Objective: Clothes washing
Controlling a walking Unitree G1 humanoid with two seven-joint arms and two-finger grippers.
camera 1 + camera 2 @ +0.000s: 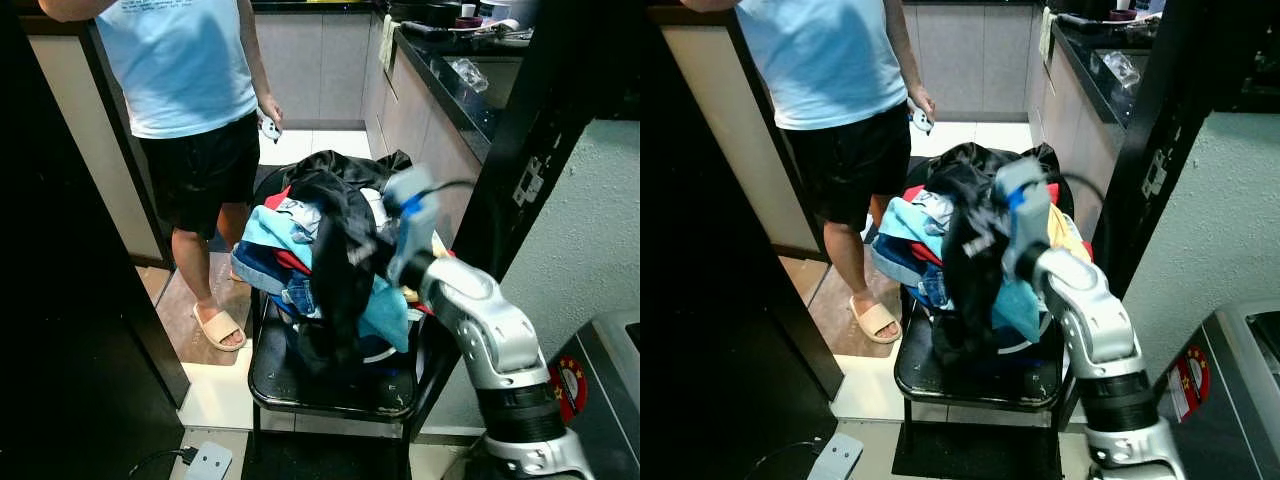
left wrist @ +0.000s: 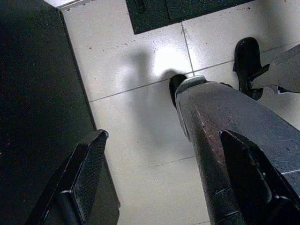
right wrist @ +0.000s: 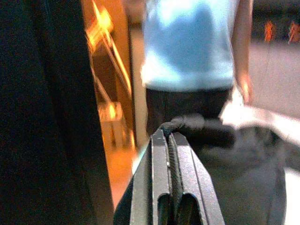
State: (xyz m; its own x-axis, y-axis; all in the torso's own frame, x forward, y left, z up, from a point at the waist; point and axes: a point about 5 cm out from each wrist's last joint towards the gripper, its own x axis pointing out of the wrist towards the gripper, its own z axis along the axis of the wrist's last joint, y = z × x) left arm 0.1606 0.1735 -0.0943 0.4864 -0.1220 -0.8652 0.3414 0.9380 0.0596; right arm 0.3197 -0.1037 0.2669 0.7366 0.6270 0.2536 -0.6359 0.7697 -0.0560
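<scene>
Right arm [image 1: 490,340], silver, reaches forward from the lower right, its wrist blurred. Right gripper [image 3: 171,140]: the two black fingers lie pressed together, pinching a fold of a black garment [image 1: 345,250] between them; in the head views the gripper itself is blurred against the cloth. The black garment hangs down from the grip, draped over the front of the clothes pile [image 1: 300,250]. Clothes pile: directly beneath and around the right gripper, heaped on a black chair [image 1: 300,385]; it holds light blue, teal, red, denim-blue and yellow pieces, with more black cloth at the back. The chair's seat shows bare below the hanging garment, nearer the robot than the gripper. Left gripper [image 2: 159,183]: hanging low, well apart from the pile, fingers spread wide over a white tiled floor [image 2: 136,131], the robot's grey leg [image 2: 234,131] beside it. White device with a cable [image 1: 208,462]: part of the left arm, held above the floor. Person [image 1: 185,90]: beyond the pile and to the gripper's left, in a light blue shirt, black shorts and beige slippers, one hand [image 1: 268,115] holding a small white object. Dark kitchen counter [image 1: 450,85]: beyond the gripper to the right.
</scene>
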